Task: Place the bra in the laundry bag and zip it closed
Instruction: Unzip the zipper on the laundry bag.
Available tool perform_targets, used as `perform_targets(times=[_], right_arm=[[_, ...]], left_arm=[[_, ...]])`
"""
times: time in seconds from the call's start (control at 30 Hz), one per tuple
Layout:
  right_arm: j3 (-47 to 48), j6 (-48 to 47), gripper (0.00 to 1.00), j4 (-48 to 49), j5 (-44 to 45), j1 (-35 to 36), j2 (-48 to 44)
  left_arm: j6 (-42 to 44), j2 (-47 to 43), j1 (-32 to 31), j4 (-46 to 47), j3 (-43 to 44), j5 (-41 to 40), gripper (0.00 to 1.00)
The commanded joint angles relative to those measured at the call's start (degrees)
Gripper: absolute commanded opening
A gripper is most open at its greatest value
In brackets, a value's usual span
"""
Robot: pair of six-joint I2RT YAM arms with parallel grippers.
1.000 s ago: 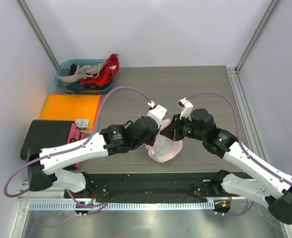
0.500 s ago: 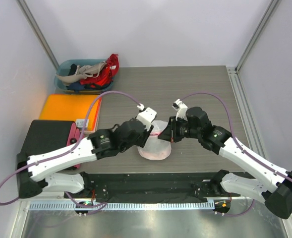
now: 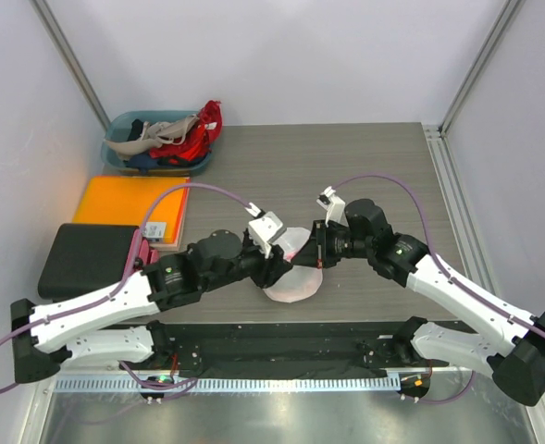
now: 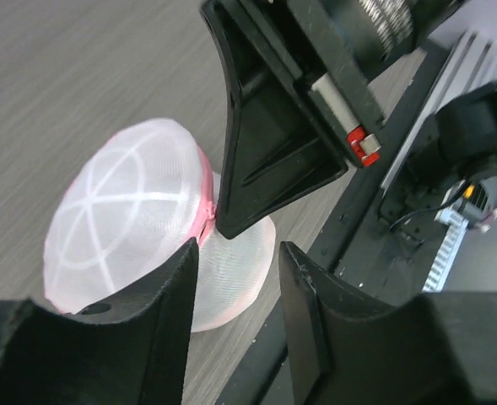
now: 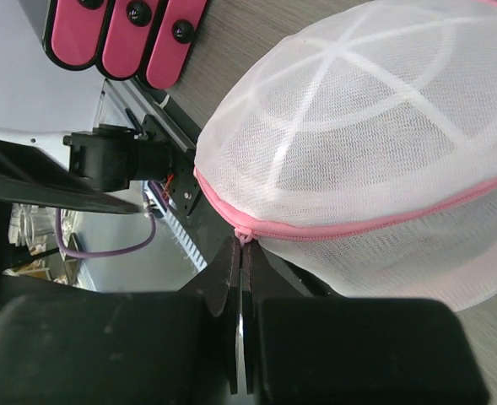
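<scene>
The laundry bag (image 3: 291, 280), a domed white mesh pouch with a pink zip, hangs above the wooden table between both arms. My left gripper (image 3: 275, 267) hangs open just at the bag's left side; in the left wrist view its jaws (image 4: 240, 253) stand apart with nothing between them, the bag (image 4: 130, 211) just beyond the left finger. My right gripper (image 5: 241, 246) is shut on the pink zip pull (image 5: 245, 234) at the bag's (image 5: 366, 143) seam, and the zip looks closed along the part that shows. The bra is hidden.
A teal bin (image 3: 121, 125) of beige and red clothes stands at the back left. An orange pad (image 3: 129, 201) and a black case with pink handles (image 3: 89, 254) lie at the left. A black rail (image 3: 281, 339) runs along the near edge.
My left gripper has opened, let go of the bag and risen slightly. The bag shifted slightly left. The right gripper stays shut on the zip pull.
</scene>
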Motion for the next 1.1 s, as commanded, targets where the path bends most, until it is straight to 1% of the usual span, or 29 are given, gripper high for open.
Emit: perform_targets(times=[0.0, 0.03, 0.1, 0.13, 0.23, 0.27, 0.33, 0.4, 0.53, 0.63, 0.7, 0.73, 0.83, 0.87, 0.93, 1.0, 1.03, 1.07], right_arm=[[2.8, 1.3, 0.01, 2.4, -3.0, 0.0, -0.2], [2.8, 1.4, 0.01, 2.4, -3.2, 0.0, -0.2], [2.8, 1.5, 0.02, 2.3, -3.7, 0.0, -0.2], [2.8, 1.4, 0.01, 2.3, -3.8, 0.0, -0.2], [2.5, 0.9, 0.01, 2.2, -3.9, 0.0, -0.1], [2.3, 0.8, 0.01, 2.3, -4.0, 0.0, 0.0], [2.3, 0.8, 0.01, 2.3, -4.5, 0.0, 0.2], [2.5, 0.6, 0.01, 2.2, -4.6, 0.0, 0.1], [3.0, 0.2, 0.01, 1.9, -4.7, 0.0, 0.2], [3.0, 0.0, 0.01, 1.8, -4.9, -0.1, 0.3], [3.3, -0.1, 0.01, 1.8, -5.2, 0.0, 0.5], [3.3, -0.1, 0.01, 1.9, -5.3, 0.0, 0.6], [3.8, -0.1, 0.01, 1.8, -5.5, 0.0, 0.5], [3.8, -0.1, 0.01, 1.9, -5.5, 0.0, 0.4], [3.9, 0.0, 0.01, 1.7, -5.8, -0.1, 0.4], [4.1, 0.1, 0.01, 1.8, -6.1, 0.0, 0.4], [4.1, 0.2, 0.01, 1.6, -6.0, 0.0, 0.2], [4.1, 0.1, 0.01, 1.5, -6.0, 0.0, 0.1]], left_arm=[[2.8, 4.3, -1.8, 2.4, -0.4, -1.2, 0.45], [3.4, 4.6, -2.3, 2.4, -0.8, -5.0, 0.45], [5.2, 5.2, -3.4, 2.7, -1.2, -8.6, 0.46], [5.8, 5.2, -3.9, 2.8, -1.6, -12.2, 0.48], [9.6, 4.1, -6.4, 6.6, -4.2, -17.4, 0.54], [11.6, 3.8, -6.8, 8.2, -4.7, -18.0, 0.55], [13.0, 3.1, -7.5, 9.3, -6.1, -19.6, 0.56], [14.0, 2.6, -7.6, 9.5, -6.5, -20.2, 0.56], [17.0, 1.7, -7.7, 9.3, -7.2, -25.1, 0.55], [19.4, 0.9, -7.7, 10.2, -7.8, -22.9, 0.56], [20.8, 2.2, -7.7, 10.0, -7.3, -20.7, 0.56], [21.0, 4.3, -7.7, 8.1, -6.8, -19.5, 0.56], [20.9, 7.2, -7.7, 6.1, -5.3, -16.1, 0.53], [20.9, 8.0, -7.7, 6.5, -5.5, -14.1, 0.52], [20.9, 8.4, -7.7, 6.8, -5.5, -13.3, 0.52], [21.1, 8.9, -7.6, 7.3, -5.6, -16.4, 0.45], [21.5, 8.9, -7.6, 7.2, -5.4, -17.3, 0.38], [21.6, 8.9, -7.6, 7.2, -5.2, -17.7, 0.21]])
